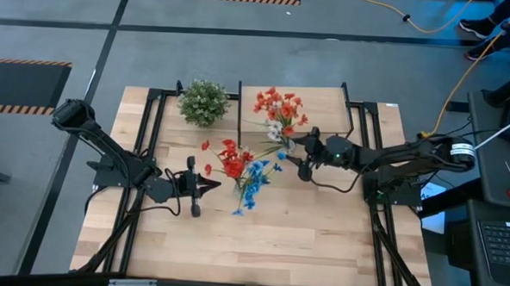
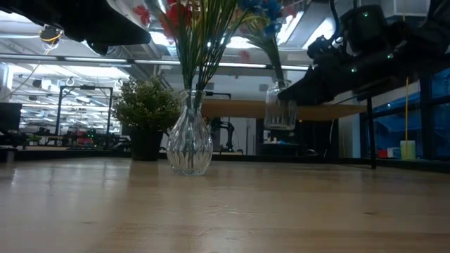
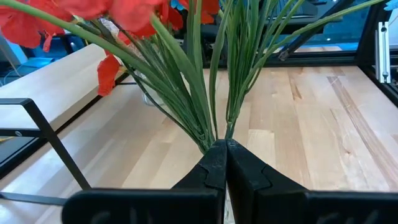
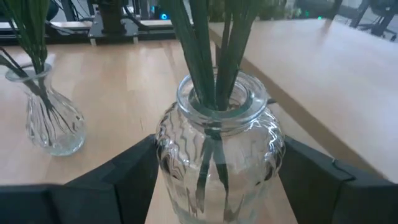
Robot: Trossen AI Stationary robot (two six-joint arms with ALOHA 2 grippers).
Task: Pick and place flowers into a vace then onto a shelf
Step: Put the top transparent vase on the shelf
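Note:
A ribbed glass vase stands on the table with red and blue flowers in it. My left gripper reaches in level from the table's left and is shut on nothing, short of their green stems. A second glass vase holds red-orange and pale flowers. My right gripper is shut on this vase, near the front edge of the light-wood shelf. The first vase also shows in the right wrist view. My left gripper is closed and empty, to the left of the bunched green stems, coming level from the table's left. The stems fan out above the fingers; their lower ends stand in the vase on the table. My right gripper holds the second vase by its ribbed body, one finger on each side, coming level from the table's right. The vase is upright and lifted clear of the table.
A round bushy potted plant stands at the table's far side, left of the shelf. Black metal frames run along both sides of the table. The near half of the tabletop is bare wood.

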